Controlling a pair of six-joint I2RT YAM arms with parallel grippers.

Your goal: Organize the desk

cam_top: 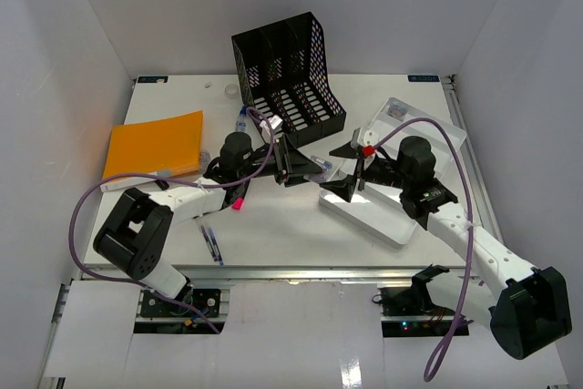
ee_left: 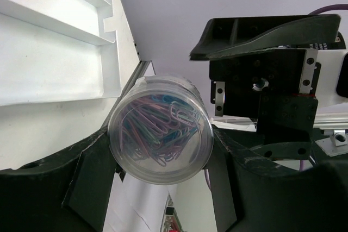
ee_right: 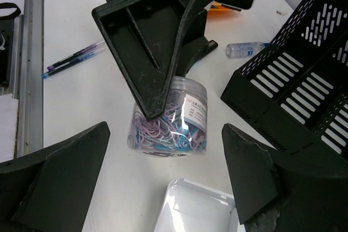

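The white worktop (cam_top: 273,230) lies under both my grippers, with white walls all around. My left gripper (ee_left: 160,177) is squeezing a clear jar of paper clips (ee_right: 171,118) between its fingers. My right gripper (ee_right: 166,127) is spread wide, and the jar is right in front of it. A black file rack (cam_top: 291,70) stands just past the jar.

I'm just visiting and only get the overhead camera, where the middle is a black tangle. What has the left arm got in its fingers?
Observer: A clear jar, with one of the left fingers on each side of it.
Visitor: Anything inside?
Observer: Coloured paper clips, pink, blue and purple.
Visitor: And the right arm?
Observer: The right fingers stand wide apart, empty, facing the jar.
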